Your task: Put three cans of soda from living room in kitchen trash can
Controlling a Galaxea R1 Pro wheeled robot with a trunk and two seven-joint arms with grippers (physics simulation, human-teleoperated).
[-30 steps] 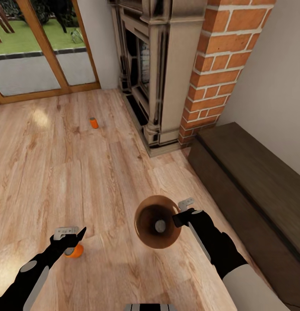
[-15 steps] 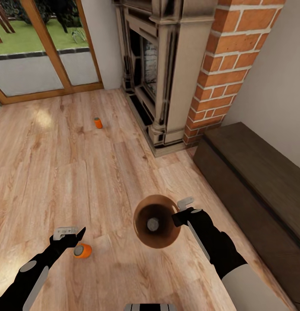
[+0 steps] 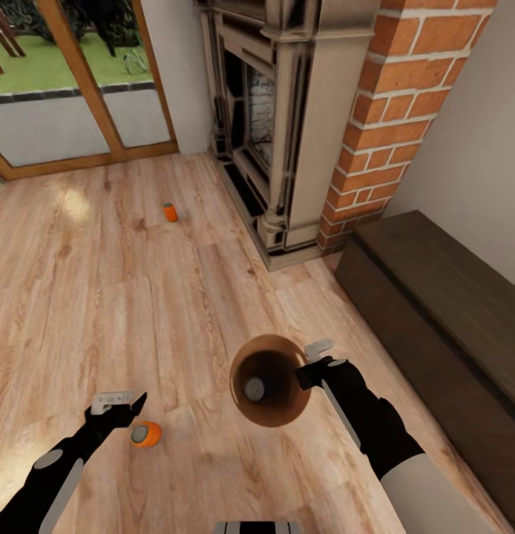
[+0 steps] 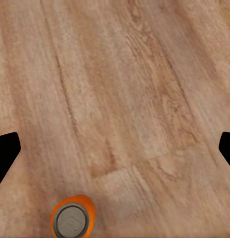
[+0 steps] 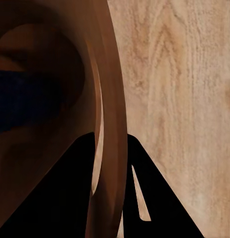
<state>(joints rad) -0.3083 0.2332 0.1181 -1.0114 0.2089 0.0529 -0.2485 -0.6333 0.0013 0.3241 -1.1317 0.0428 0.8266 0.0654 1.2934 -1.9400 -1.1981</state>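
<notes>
Under me is a light wood floor (image 3: 102, 297) with long planks. One orange soda can (image 3: 146, 434) stands upright on it, its silvery top facing up; in my left wrist view the same can (image 4: 72, 218) shows on bare planks. A second orange can (image 3: 170, 212) stands farther away, in front of the fireplace (image 3: 276, 141), well apart from the first. A long low dark cabinet (image 3: 443, 311) also rests on the floor, beside the brick chimney (image 3: 387, 111).

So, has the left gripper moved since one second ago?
Yes. Against the near orange soda can, the left gripper shifted left: before it overlapped the can, now the can shows clear beside it.
</notes>
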